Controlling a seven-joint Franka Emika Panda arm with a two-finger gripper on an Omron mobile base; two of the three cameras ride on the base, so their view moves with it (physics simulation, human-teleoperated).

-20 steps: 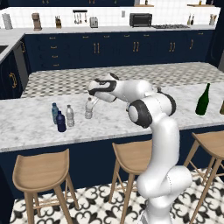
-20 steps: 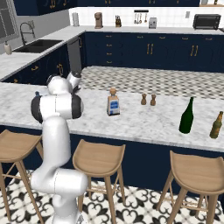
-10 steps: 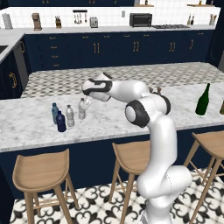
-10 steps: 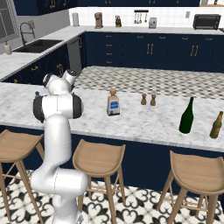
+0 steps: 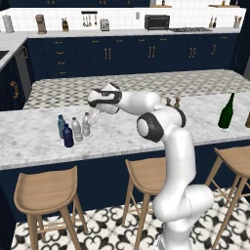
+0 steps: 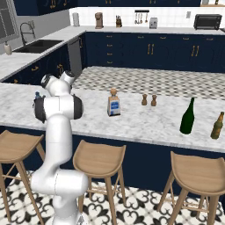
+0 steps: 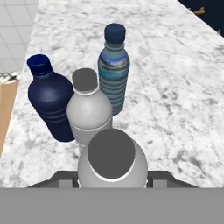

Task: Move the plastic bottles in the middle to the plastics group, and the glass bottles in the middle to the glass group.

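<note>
Counts: 2 clear plastic bottles [image 7: 89, 111] [image 7: 112, 164], 1 pale-blue bottle [image 7: 113, 70], 1 navy bottle [image 7: 50, 100], 1 square glass bottle [image 6: 114, 103], 1 green wine bottle [image 6: 187, 117], 1 brown bottle [image 6: 217, 125], 2 shakers [image 6: 144, 99] [image 6: 154, 100], 3 stools [image 6: 99, 159].

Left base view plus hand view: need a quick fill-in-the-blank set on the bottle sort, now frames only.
1. The gripper holds a clear plastic bottle with a pale ____.
2. Next to the pale-blue bottle stands a dark ____ bottle.
3. The glass bottle with the brown stopper stands on the ____ counter.
4. The tall wine bottle is dark ____.

Missing words: cap; navy; marble; green
</note>
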